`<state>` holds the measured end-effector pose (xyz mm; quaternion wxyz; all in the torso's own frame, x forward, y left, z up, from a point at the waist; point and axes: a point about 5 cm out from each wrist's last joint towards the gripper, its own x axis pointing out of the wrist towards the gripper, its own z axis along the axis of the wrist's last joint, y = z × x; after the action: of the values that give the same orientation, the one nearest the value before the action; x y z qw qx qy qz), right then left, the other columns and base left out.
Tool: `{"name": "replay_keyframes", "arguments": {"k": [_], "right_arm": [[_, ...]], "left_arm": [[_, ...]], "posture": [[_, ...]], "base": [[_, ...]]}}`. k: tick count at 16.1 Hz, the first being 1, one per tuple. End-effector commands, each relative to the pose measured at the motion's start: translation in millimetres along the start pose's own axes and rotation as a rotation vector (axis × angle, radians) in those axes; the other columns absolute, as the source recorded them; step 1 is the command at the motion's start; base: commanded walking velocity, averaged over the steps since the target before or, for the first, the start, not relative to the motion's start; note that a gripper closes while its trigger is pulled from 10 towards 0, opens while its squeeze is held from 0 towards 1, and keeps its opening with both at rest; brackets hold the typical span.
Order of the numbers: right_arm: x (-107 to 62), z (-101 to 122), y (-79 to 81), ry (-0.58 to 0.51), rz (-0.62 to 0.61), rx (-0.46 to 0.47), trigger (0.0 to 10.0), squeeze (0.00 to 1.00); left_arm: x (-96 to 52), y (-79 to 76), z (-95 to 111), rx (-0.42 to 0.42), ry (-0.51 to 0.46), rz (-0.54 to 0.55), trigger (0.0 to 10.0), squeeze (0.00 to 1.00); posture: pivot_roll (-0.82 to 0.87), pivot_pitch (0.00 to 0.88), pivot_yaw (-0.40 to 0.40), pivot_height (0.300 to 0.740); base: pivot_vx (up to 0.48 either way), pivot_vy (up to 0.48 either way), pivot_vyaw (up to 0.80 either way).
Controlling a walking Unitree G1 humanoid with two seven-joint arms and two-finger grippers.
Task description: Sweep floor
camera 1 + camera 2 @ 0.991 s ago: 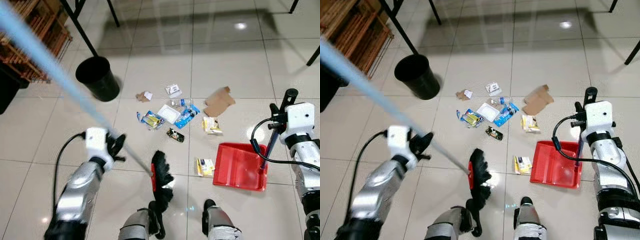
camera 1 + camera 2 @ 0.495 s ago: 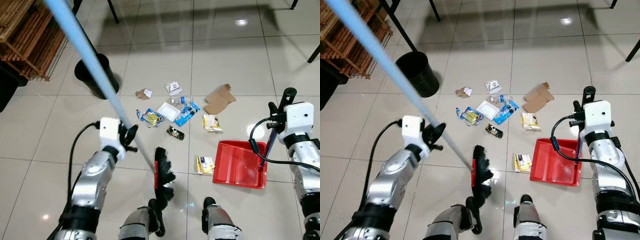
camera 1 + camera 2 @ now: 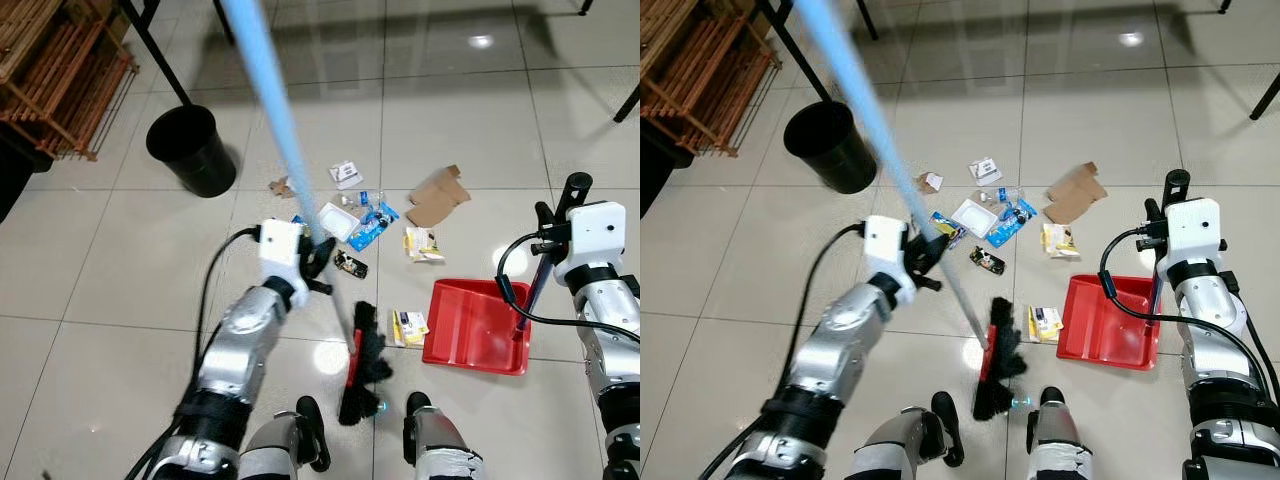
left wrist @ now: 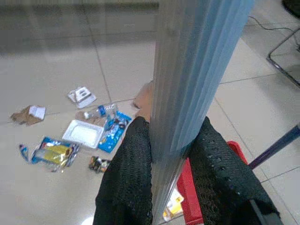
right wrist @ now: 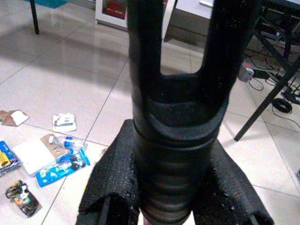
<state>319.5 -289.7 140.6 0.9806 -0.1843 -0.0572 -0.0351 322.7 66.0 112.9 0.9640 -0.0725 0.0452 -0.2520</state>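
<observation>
Floor: pale glossy tiles (image 3: 110,260), litter (image 3: 365,228) scattered ahead, black bin (image 3: 190,150) well apart.
Left gripper (image 3: 318,256): jaws clamped on the blue broom (image 3: 285,140) handle, bristles resting near the robot's feet, angled toward the dustpan.
Right gripper (image 3: 560,215): jaws closed around the red dustpan (image 3: 475,328) handle, holding it flat beside the litter, probably to catch it.

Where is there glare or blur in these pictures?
Left eye view: a lamp glares off the tiles at the top and beside the broom head; the blue broom handle is smeared. Left wrist view: that handle, held in the left tool, looks soft, while the litter is clearer. Right wrist view: the dustpan handle is dark and blurry.
</observation>
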Motion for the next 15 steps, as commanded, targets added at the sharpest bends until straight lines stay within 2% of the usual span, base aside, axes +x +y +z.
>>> {"name": "replay_keyframes", "arguments": {"k": [1, 4, 6, 9, 11, 14, 15], "right_arm": [[-4.3, -10.0, 10.3, 0.047, 0.034, 0.019, 10.0, 0.00], [-6.1, -11.2, 11.3, 0.050, 0.035, 0.021, 10.0, 0.00], [-6.8, -11.7, 12.4, 0.052, 0.038, 0.023, 10.0, 0.00], [-7.2, -11.7, 12.5, 0.053, 0.038, 0.024, 10.0, 0.00], [-8.9, -12.1, 13.1, 0.054, 0.041, 0.025, 10.0, 0.00], [-9.3, -12.1, 15.2, 0.053, 0.044, 0.029, 10.0, 0.00], [-9.5, -12.0, 17.3, 0.052, 0.047, 0.034, 10.0, 0.00]], "left_arm": [[3.8, -9.3, 0.4, -0.021, -0.019, -0.034, 10.0, 0.00], [6.0, -11.0, 2.2, -0.003, -0.023, -0.046, 10.0, 0.00], [5.4, -2.1, 7.1, 0.049, -0.037, -0.034, 10.0, 0.00], [5.2, 13.9, 10.3, 0.086, -0.055, 0.026, 10.0, 0.00], [10.2, 25.1, 19.8, 0.118, -0.081, 0.070, 10.0, 0.00], [15.3, 32.0, 26.1, 0.162, -0.091, 0.098, 10.0, 0.00], [20.0, 40.0, 34.5, 0.201, -0.110, 0.138, 10.0, 0.00]], "posture": [[-0.18, 0.317, 0.207, 0.740], [-0.18, 0.318, 0.207, 0.740], [-0.18, 0.319, 0.208, 0.740], [-0.18, 0.321, 0.209, 0.740], [-0.18, 0.324, 0.208, 0.740], [-0.19, 0.327, 0.211, 0.740], [-0.19, 0.328, 0.212, 0.740]], "base": [[0.000, 0.000, 0.00], [0.000, 0.000, 0.00], [0.000, 0.000, 0.00], [0.000, 0.000, 0.00], [0.000, 0.000, 0.00], [0.000, 0.000, 0.00], [0.000, 0.000, 0.00]]}}
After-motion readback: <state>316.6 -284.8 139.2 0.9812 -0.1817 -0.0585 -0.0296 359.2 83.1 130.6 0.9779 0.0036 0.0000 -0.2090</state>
